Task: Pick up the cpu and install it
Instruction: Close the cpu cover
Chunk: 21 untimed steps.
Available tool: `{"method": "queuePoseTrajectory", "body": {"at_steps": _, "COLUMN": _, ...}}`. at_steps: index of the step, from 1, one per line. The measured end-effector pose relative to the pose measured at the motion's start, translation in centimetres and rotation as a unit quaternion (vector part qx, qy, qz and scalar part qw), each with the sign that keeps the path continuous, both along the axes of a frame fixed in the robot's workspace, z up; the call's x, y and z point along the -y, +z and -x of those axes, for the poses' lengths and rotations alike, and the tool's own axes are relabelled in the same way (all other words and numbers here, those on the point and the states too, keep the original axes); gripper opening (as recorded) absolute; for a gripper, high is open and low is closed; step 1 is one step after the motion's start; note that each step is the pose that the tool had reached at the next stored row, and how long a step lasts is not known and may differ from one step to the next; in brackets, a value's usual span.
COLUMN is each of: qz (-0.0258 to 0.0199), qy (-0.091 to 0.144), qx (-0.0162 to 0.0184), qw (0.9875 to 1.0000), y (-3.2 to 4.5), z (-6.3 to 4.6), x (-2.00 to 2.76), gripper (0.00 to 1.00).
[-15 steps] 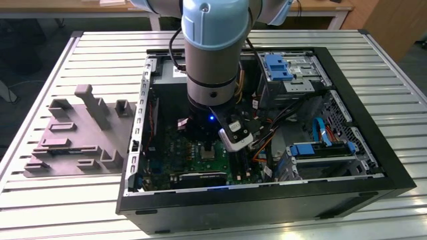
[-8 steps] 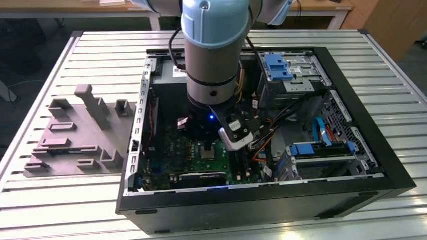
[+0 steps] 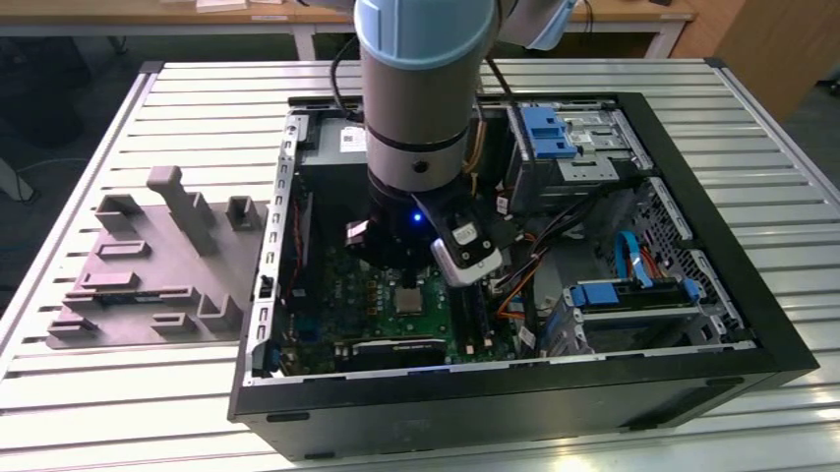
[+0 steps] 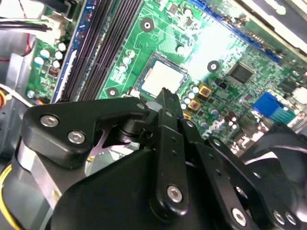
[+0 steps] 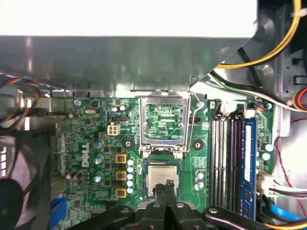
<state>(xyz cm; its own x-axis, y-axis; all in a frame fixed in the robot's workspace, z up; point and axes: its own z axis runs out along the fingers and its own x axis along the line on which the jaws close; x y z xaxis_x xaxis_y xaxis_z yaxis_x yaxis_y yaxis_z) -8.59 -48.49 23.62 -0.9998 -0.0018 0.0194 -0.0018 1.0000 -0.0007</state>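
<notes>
1. Closest to the lens is the black jointed metal gripper (image 4: pixel 164 93), its linkage bars crowding the foreground in both wrist views.
2. Its fingers (image 5: pixel 160 192) are pressed together tip to tip. There is no gap between them and nothing is pinched there, so they carry nothing.
3. The landmark here is the hinged silver metal socket frame (image 5: pixel 144 125), flipped up and open on the green motherboard (image 5: pixel 91 143).
4. The cpu (image 5: pixel 160 173), a small flat square chip with a silvery-white top and a thin green rim, lies in the socket bed just beside that frame's hinge end.
5. The closed fingertips sit over the chip's edge farthest from the frame. I cannot tell whether they actually touch it.
6. The frame stands open so the socket bed is free to take the chip. My read is that the chip is already seated, and that shut tips suit a press or a nudge, not a grasp.
7. The chip looks level and square to the socket. Its pale top is bright and clean, the green border is even all round, and no corner seems lifted.
8. Long black memory slots (image 5: pixel 225 158) run just beside the frame.
9. In the exterior view the frame's motherboard lies inside an open black computer case (image 3: pixel 525 393) on the slatted metal worktop (image 3: pixel 132 393). A grey moulded fixture (image 3: pixel 145 275) sits outside the case, well apart from the frame.
</notes>
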Motion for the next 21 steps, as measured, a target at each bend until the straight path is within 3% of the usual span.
{"method": "queuePoseTrajectory", "body": {"at_steps": 7, "qz": 0.0006, "qy": 0.0, "qx": 0.0, "qw": 1.0, "y": 1.64, "z": 0.0, "x": -0.06, "gripper": 0.11}}
{"method": "queuePoseTrajectory", "body": {"at_steps": 12, "qz": 0.0041, "qy": 0.0, "qx": 0.0, "qw": 1.0, "y": 2.56, "z": 0.0, "x": -0.13, "gripper": 0.11}}
{"method": "queuePoseTrajectory", "body": {"at_steps": 18, "qz": 0.0044, "qy": 0.001, "qx": 0.0, "qw": 1.0, "y": 2.64, "z": 0.0, "x": -0.13, "gripper": 0.11}}
{"method": "queuePoseTrajectory", "body": {"at_steps": 21, "qz": 0.0044, "qy": 0.017, "qx": 0.0, "qw": 0.9998, "y": 2.65, "z": 0.0, "x": -0.13, "gripper": 0.11}}
